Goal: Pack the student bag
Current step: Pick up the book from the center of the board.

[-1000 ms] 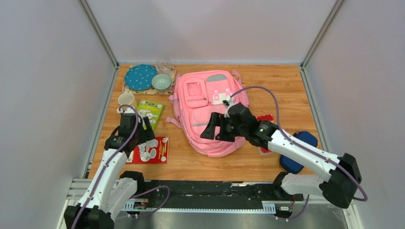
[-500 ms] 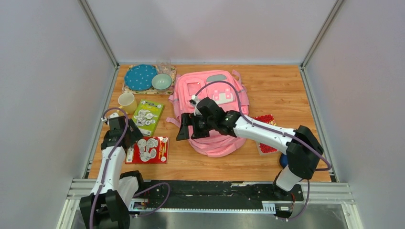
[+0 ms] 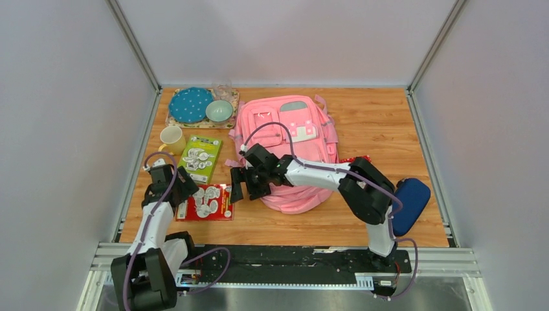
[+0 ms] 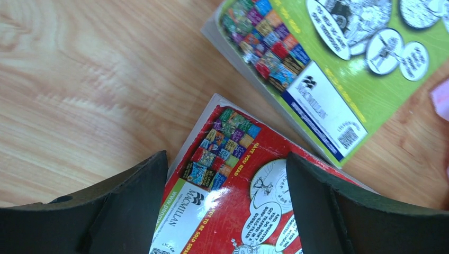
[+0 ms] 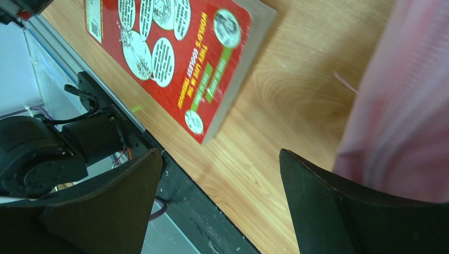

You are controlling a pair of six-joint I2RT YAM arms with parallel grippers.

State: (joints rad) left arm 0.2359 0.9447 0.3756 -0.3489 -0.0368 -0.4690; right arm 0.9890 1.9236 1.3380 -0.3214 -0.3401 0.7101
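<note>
Bag: the pink bag [image 3: 292,139] lies flat, front up, in the middle of the table [image 3: 382,120], its top toward the far edge.
Bag and right gripper: the right gripper [image 3: 242,186] hangs at the bag's near-left side, between it and the red book [image 3: 207,202]. Whether it touches the fabric cannot be told.
Right gripper: jaws spread wide, nothing between them.
Left gripper: the left gripper [image 3: 177,192] is over the red book's left end, well apart from the bag, jaws spread and holding nothing.
Bag's look: zip pockets, a grey strip near the top and a white-and-pink patch; a strap trails off its left side.
Right wrist view only: the right gripper [image 5: 219,156] frames bare wood, with the red book [image 5: 174,58] beyond and soft pink bag [image 5: 402,106] folds to the right.
Left wrist view only: the left gripper [image 4: 226,159] straddles the red book's [image 4: 233,211] corner; the green book [image 4: 339,63] lies just past it, apart.
Top view only: the green book [image 3: 201,157] and a cup [image 3: 171,137] near the left edge, a plate [image 3: 191,105] and a bowl [image 3: 219,111] in the far-left corner, and a blue case [image 3: 409,204] near the right edge.
</note>
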